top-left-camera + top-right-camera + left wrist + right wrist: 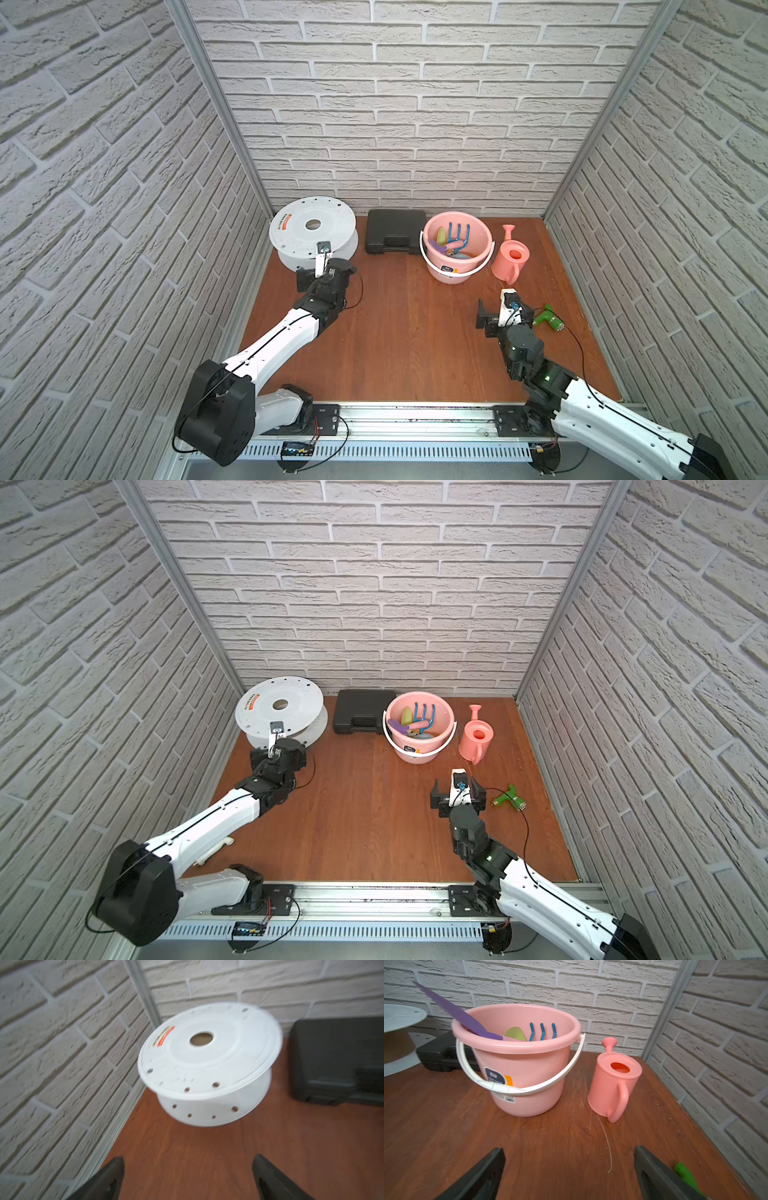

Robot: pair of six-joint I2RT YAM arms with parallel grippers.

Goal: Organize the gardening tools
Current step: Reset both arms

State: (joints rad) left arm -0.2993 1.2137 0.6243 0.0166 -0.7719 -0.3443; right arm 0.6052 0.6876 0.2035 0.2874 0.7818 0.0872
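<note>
A pink bucket stands near the back wall. Inside it are a blue fork, a purple trowel and a yellow-green scoop. The pink watering can stands upright just right of the bucket. A green tool lies on the floor beside my right gripper. That gripper is open and empty, in front of the can. My left gripper is open and empty, facing the white spool.
The white spool sits in the back left corner, with a black case between it and the bucket. Brick walls close in the left, back and right sides. A thin pale strand lies on the wooden floor.
</note>
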